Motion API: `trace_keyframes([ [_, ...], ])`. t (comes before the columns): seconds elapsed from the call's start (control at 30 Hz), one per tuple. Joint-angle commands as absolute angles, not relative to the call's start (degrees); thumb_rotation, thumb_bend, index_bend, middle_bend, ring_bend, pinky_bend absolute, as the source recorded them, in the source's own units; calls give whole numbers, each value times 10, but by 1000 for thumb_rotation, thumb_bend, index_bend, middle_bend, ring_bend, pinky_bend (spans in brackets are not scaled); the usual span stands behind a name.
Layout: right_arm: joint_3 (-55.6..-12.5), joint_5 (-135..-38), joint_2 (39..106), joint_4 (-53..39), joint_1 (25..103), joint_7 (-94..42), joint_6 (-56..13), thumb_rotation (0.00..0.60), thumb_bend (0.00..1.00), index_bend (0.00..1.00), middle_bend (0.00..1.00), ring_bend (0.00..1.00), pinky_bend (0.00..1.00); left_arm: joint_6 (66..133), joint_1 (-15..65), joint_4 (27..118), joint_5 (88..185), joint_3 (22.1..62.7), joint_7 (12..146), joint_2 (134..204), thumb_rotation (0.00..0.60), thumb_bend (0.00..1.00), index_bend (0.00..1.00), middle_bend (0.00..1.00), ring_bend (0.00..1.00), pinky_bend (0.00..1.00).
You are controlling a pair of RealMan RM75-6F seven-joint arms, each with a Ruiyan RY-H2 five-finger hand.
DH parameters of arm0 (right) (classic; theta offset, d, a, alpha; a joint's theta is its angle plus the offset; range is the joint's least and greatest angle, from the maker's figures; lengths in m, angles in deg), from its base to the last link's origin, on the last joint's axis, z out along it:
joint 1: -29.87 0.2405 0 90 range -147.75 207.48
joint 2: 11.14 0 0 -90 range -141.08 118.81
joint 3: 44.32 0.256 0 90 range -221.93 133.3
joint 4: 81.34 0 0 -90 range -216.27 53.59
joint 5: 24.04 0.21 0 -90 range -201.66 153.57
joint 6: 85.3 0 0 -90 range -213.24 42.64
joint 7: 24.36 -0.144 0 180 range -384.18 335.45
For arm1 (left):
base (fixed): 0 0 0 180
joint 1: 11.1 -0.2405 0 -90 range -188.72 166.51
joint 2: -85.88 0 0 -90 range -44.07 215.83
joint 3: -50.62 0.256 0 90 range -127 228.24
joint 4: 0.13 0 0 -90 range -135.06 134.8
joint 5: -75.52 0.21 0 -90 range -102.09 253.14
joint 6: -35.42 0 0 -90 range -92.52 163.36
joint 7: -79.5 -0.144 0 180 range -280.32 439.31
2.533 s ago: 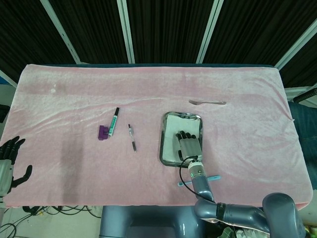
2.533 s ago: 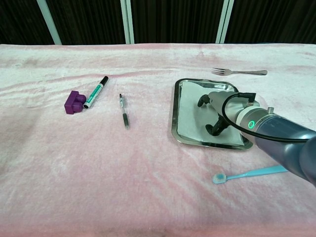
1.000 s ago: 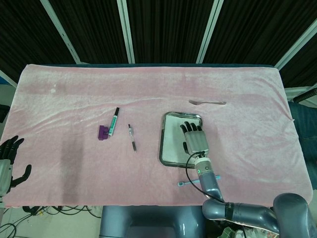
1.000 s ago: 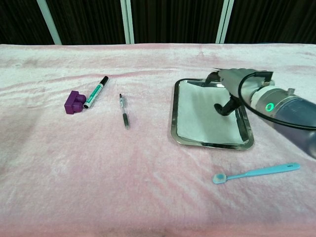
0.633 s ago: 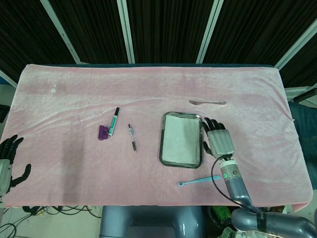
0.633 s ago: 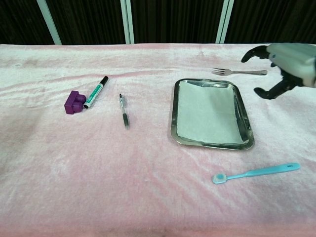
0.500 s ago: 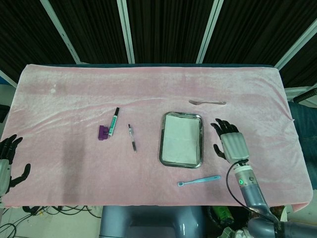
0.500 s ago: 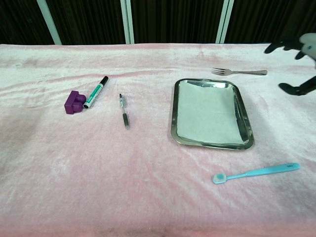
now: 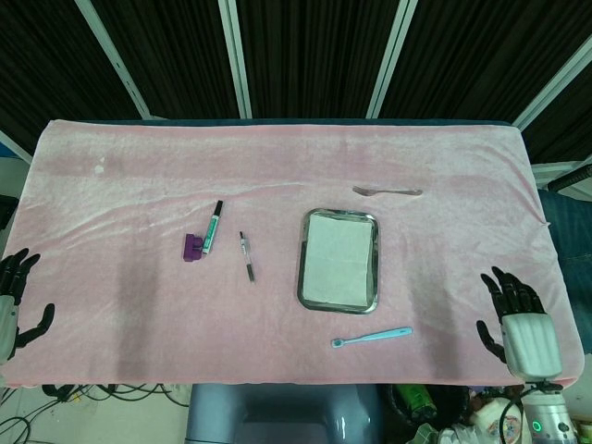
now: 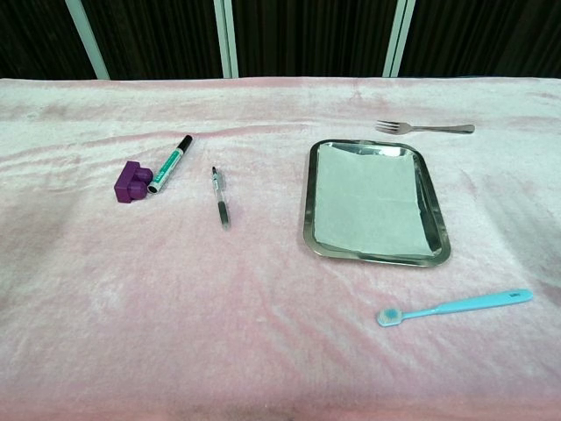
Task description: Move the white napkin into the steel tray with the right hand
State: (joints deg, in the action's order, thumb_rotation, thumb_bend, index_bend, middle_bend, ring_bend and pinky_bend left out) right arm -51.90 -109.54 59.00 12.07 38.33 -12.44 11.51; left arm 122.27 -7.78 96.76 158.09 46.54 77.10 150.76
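Observation:
The white napkin [image 9: 337,256] [image 10: 366,198] lies flat inside the steel tray [image 9: 304,268] [image 10: 309,198] near the middle of the pink cloth. My right hand [image 9: 521,329] hovers at the table's near right corner, far from the tray, fingers spread and holding nothing. At the near left edge my left hand [image 9: 13,306] is also spread and empty. Neither hand shows in the chest view.
A fork [image 9: 387,191] [image 10: 425,128] lies beyond the tray. A light blue toothbrush [image 9: 372,337] [image 10: 454,306] lies in front of it. To the left are a pen [image 9: 246,256] [image 10: 219,197], a green marker [image 9: 213,228] [image 10: 170,163] and a purple block [image 9: 191,247] [image 10: 132,181].
My right hand has lifted off the napkin in the tray and drawn back to the near right corner, leaving the chest view. The napkin stays in the tray.

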Motion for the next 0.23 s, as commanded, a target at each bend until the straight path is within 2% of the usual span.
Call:
trace_keyframes([
  [0.03,-525,-1107,589,111,361,-140,128,600,264,144,70,107,185,1224,-78,968,1582,466,770,1508,600,407,106,26,0,50],
  [0.23,-515,-1113,589,100,345,-150,123,600,265,129,63,107,185,1233,-76,955,1597,464,773,1513,600,407,106,28,0,36],
])
